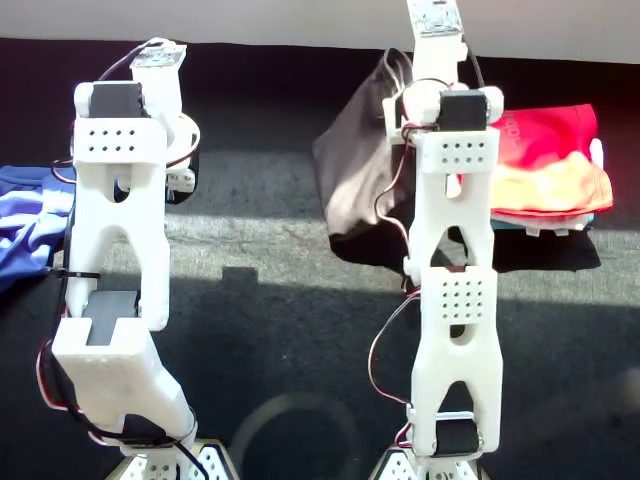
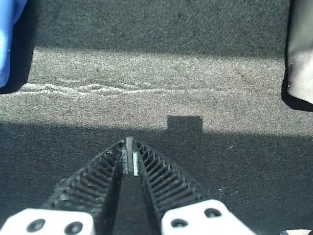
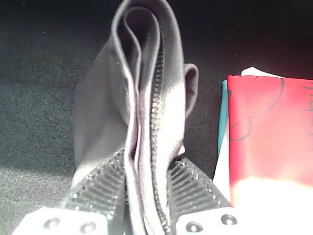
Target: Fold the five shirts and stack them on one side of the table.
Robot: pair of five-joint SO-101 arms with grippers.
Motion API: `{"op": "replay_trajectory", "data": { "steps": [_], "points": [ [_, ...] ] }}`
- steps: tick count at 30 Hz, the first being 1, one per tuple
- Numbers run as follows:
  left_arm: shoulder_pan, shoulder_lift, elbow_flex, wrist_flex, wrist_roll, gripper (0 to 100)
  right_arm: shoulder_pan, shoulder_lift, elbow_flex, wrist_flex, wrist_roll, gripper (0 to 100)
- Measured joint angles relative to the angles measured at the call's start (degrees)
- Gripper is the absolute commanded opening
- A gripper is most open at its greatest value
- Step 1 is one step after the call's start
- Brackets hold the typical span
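My right gripper (image 3: 146, 191) is shut on a bunched fold of the grey shirt (image 3: 137, 98), which rises between its fingers. In the high view the grey shirt (image 1: 350, 170) hangs crumpled beside the right arm (image 1: 455, 250), at the back middle of the table. Close on its right is a stack of folded shirts, with a red one (image 1: 545, 135) on top and a teal edge (image 3: 223, 122) below. A blue shirt (image 1: 25, 215) lies crumpled at the left edge. My left gripper (image 2: 129, 159) is shut on nothing, well above the bare cloth.
A dark carpet-like cloth (image 1: 300, 330) covers the table, and a sunlit band crosses it. The left arm (image 1: 120, 220) stands between the blue shirt and the grey one. The front middle between the two arm bases is bare.
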Motion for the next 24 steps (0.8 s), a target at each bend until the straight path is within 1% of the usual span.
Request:
{"op": "replay_trajectory", "data": {
  "steps": [3, 7, 13, 17, 24],
  "points": [
    [0.0, 0.0, 0.0, 0.0, 0.0, 1, 0.0, -6.7, 2.1, 0.0, 0.0, 0.6],
    [0.0, 0.0, 0.0, 0.0, 0.0, 1, 1.7, -18.4, 9.1, 0.0, 0.0, 0.6],
    [0.0, 0.0, 0.0, 0.0, 0.0, 1, 5.6, -31.0, 17.3, 0.0, 4.0, 0.6],
    [0.0, 0.0, 0.0, 0.0, 0.0, 1, 10.5, -33.9, 18.8, 0.0, 6.6, 0.6],
    [0.0, 0.0, 0.0, -0.2, 0.0, 1, 18.6, -33.8, 19.1, -0.4, 12.0, 0.6]
  ]
}}
